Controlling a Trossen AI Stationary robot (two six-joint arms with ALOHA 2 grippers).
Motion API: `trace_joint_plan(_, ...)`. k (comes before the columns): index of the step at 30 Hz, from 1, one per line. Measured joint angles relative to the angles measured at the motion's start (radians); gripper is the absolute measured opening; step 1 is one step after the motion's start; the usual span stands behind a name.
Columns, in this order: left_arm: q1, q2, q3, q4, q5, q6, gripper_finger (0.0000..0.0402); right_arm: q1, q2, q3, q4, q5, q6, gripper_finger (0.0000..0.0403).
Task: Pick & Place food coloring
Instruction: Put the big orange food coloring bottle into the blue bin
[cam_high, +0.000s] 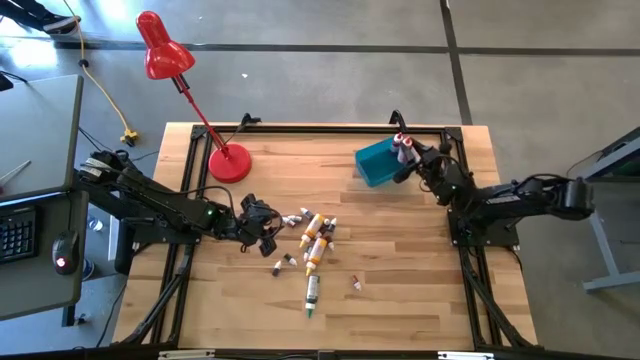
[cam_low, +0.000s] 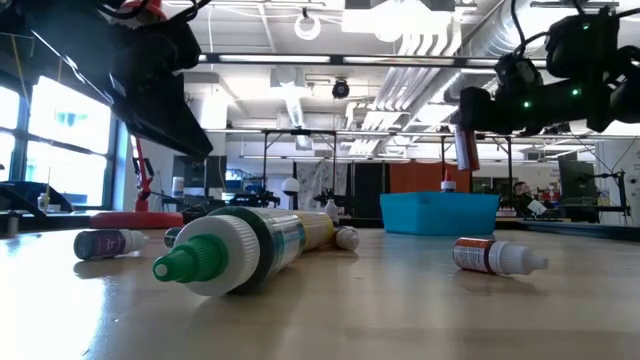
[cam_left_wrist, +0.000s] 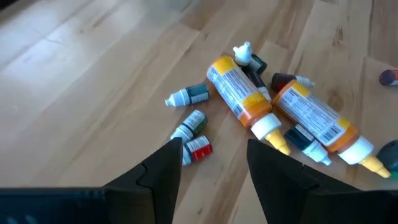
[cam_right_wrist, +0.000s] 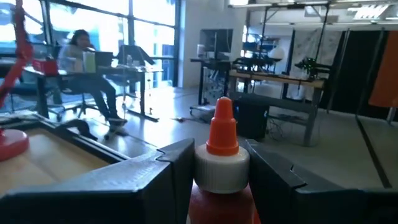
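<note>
The blue bin (cam_high: 378, 162) is set near the table's far edge, with open boards around it. A red bottle (cam_right_wrist: 219, 177) is clamped by the right gripper (cam_high: 404, 148) above it, presumably for dropping. The remaining food coloring (cam_high: 314, 240) is scattered mid-table; the left gripper (cam_left_wrist: 212, 163) is held open just beside it.
</note>
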Motion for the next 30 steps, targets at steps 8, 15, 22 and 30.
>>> trace_joint_plan(8, 0.000, 0.000, 0.000, 0.001, -0.055, 0.005, 0.0179, -0.092, 0.149, 0.000, 0.027, -0.013, 0.041, 0.0123)
trace_joint_plan(15, 0.000, 0.000, 0.000, 0.000, -0.073, 0.005, 0.0179, -0.160, 0.296, 0.000, 0.209, -0.036, 0.051, 0.0123)
trace_joint_plan(22, 0.000, 0.000, 0.000, 0.000, -0.073, 0.005, 0.0179, -0.205, 0.447, 0.000, 0.337, -0.064, 0.082, 0.0124)
trace_joint_plan(30, 0.000, 0.000, 0.000, 0.000, -0.076, 0.005, 0.0179, -0.239, 0.568, 0.014, 0.398, -0.085, 0.114, 0.0124)
